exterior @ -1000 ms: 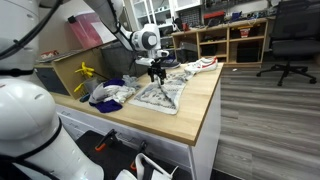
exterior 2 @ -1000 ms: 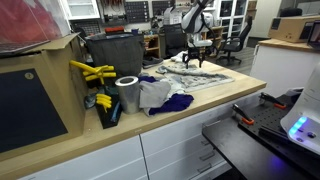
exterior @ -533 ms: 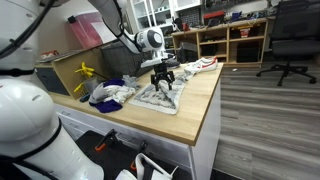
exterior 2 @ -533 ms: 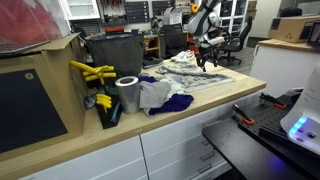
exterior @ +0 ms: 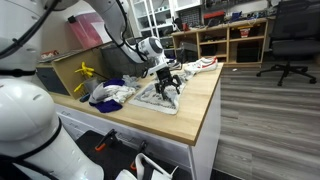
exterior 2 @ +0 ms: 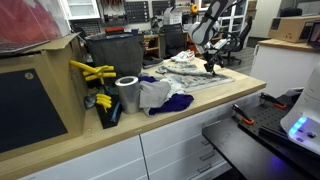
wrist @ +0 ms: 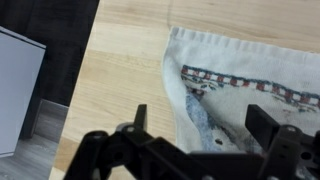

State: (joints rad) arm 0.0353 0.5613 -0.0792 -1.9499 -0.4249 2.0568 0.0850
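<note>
My gripper [exterior: 170, 83] hangs open just above a patterned grey-and-white cloth [exterior: 160, 96] spread on the wooden counter [exterior: 205, 100]. In an exterior view the gripper [exterior 2: 211, 64] is over the far edge of that cloth [exterior 2: 190, 72]. In the wrist view the two dark fingers [wrist: 202, 128] straddle the cloth's white hem and its patterned border [wrist: 235, 85], with nothing between them. The bare wood counter [wrist: 120, 60] shows beside the cloth.
A pile of white and blue cloths [exterior 2: 160, 95] lies near a tape roll [exterior 2: 127, 93]. Yellow tools [exterior 2: 92, 72] stick out of a bin by a cardboard box [exterior: 70, 70]. The counter's edge drops to the floor [exterior: 270, 120]. Shelves and an office chair [exterior: 290, 40] stand behind.
The gripper has moved along the cloth toward the counter's edge and has come lower over it. The cloths have not moved.
</note>
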